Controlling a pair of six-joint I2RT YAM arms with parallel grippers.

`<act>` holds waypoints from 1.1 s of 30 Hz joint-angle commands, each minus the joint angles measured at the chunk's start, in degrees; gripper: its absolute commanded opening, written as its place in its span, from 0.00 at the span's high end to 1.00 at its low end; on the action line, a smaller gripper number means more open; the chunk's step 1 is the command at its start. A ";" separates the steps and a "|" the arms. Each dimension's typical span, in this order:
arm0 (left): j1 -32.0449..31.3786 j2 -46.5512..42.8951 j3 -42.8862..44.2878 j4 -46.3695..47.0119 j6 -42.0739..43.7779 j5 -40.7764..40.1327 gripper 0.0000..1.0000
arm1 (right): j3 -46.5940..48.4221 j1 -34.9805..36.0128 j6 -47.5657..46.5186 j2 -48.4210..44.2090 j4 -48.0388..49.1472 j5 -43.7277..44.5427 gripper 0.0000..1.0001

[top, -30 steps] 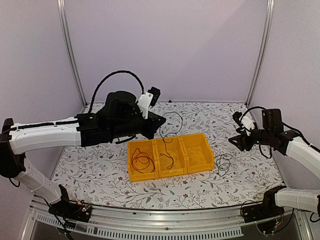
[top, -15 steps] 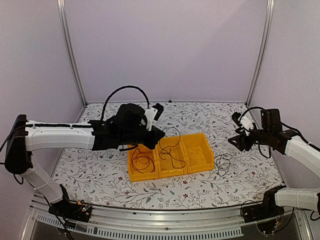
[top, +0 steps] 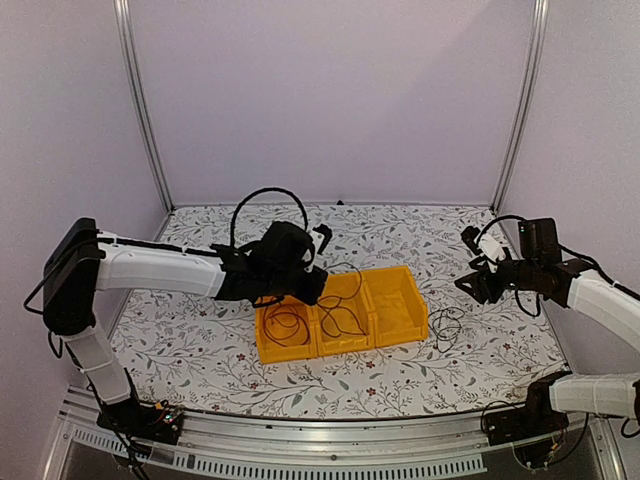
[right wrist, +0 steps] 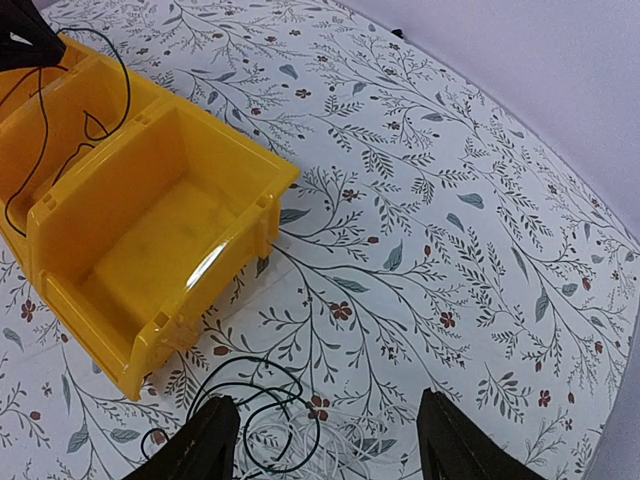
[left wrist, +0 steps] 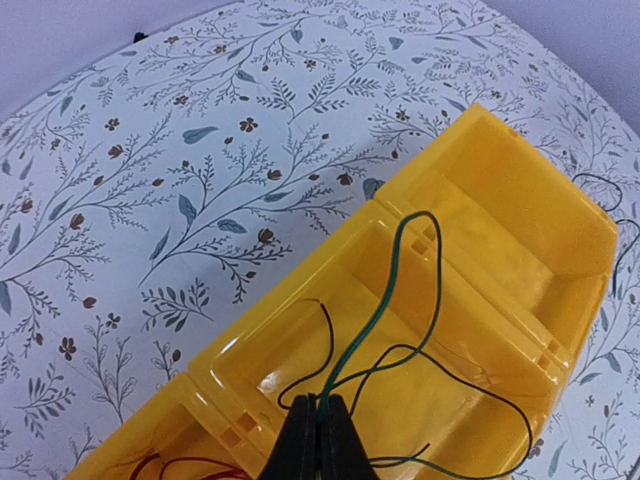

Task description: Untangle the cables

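Observation:
My left gripper (left wrist: 320, 400) is shut on a thin green cable (left wrist: 385, 300), just above the middle compartment of the yellow bin (left wrist: 500, 180). The cable loops up from the fingertips and trails down into that compartment alongside a darker thin strand. In the top view this gripper (top: 310, 285) hangs over the bin's back rim. A red cable (top: 285, 325) lies coiled in the left compartment. Black cable (right wrist: 270, 420) and white cable (right wrist: 330, 450) are tangled on the table right of the bin. My right gripper (right wrist: 326, 400) hovers open above them, holding nothing.
The bin's right compartment (right wrist: 150, 220) holds nothing. The table (top: 200, 340) has a floral cloth. Metal frame posts (top: 140, 110) stand at the back corners, with purple walls behind. The left arm's forearm (top: 150, 268) stretches across the left half of the table.
The left arm has moved mostly straight down above the bin, carrying the green cable, which now hangs into the bin. The right arm has stayed put.

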 commanded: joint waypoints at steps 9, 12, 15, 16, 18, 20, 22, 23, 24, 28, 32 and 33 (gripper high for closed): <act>-0.64 4.21 5.19 -6.48 1.43 3.62 1.00 | -0.07 -0.11 0.16 1.02 -0.04 -0.49 0.35; -0.91 3.93 5.10 -8.04 0.45 4.60 1.00 | -0.10 -0.11 0.17 1.37 -0.14 -0.82 0.35; -1.43 3.49 5.04 -9.29 -0.18 5.05 1.00 | 0.18 -0.11 0.08 2.17 -0.50 -1.05 0.35; -1.60 3.33 5.30 -9.85 -0.39 5.37 1.00 | 0.35 -0.14 0.03 2.37 -0.70 -1.12 0.35; -1.82 3.29 6.53 -11.77 -0.86 7.22 1.00 | 0.38 -0.17 0.06 2.83 -0.84 -1.13 0.35; -2.06 3.46 8.53 -15.42 -1.36 7.63 1.00 | 0.30 -0.12 0.07 2.96 -0.88 -1.34 0.35; -2.18 3.75 9.50 -17.15 -1.07 8.09 1.00 | 0.34 -0.16 -0.01 2.96 -0.95 -1.50 0.35; -2.09 4.27 10.08 -17.40 -0.86 8.18 1.00 | 0.45 -0.16 -0.05 3.09 -1.07 -1.58 0.35; -2.14 5.00 10.88 -17.62 -0.71 7.99 1.00 | 0.54 -0.11 -0.09 3.37 -1.16 -1.59 0.35; -2.09 10.23 15.77 -19.61 -0.12 8.28 1.00 | 0.64 -0.12 -0.10 3.84 -1.27 -1.73 0.35; -2.14 14.17 17.86 -20.28 0.15 8.82 1.00 | 0.83 -0.14 0.40 3.93 -1.27 -1.56 0.35; -2.12 14.67 18.11 -20.31 0.23 9.40 1.00 | 0.76 -0.15 0.38 3.86 -1.28 -1.46 0.36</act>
